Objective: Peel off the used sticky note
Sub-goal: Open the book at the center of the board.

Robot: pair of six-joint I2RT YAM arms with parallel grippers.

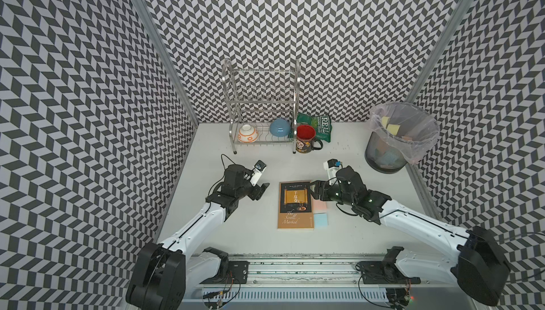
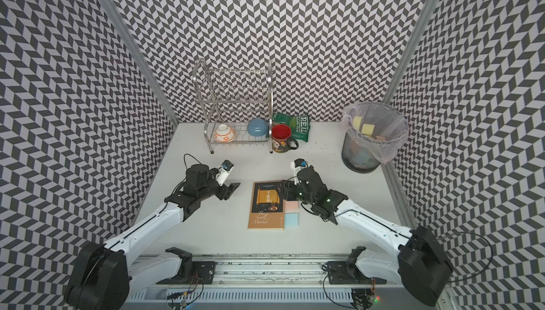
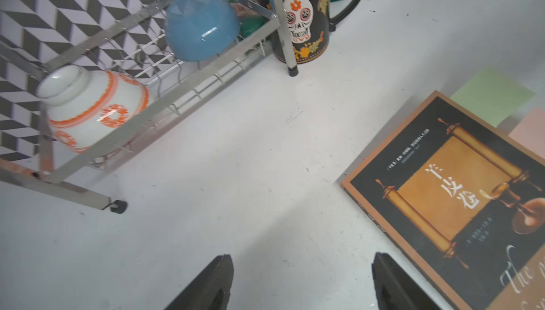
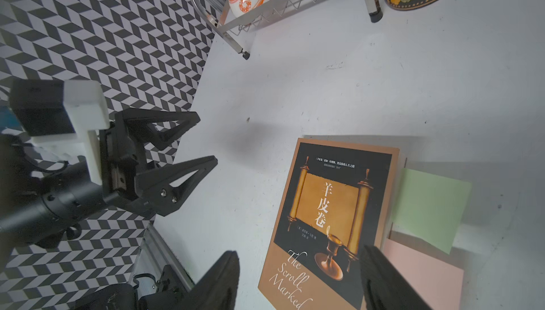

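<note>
Green sticky note [image 4: 429, 208], at the book's [image 1: 295, 205] 3 o'clock edge, hides under the right hand [image 1: 315, 190] in both top views. That hand gapes wide, empty.

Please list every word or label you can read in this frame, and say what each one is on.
"The Scroll Marked": cover of the book.
"羊皮卷": same cover, on the scroll picture.
"REAL": green bag; its smaller print is too blurred to read.
Lettering under the skull on the mug: none, just flowers.
The book's small print lines: too small to read.
</note>
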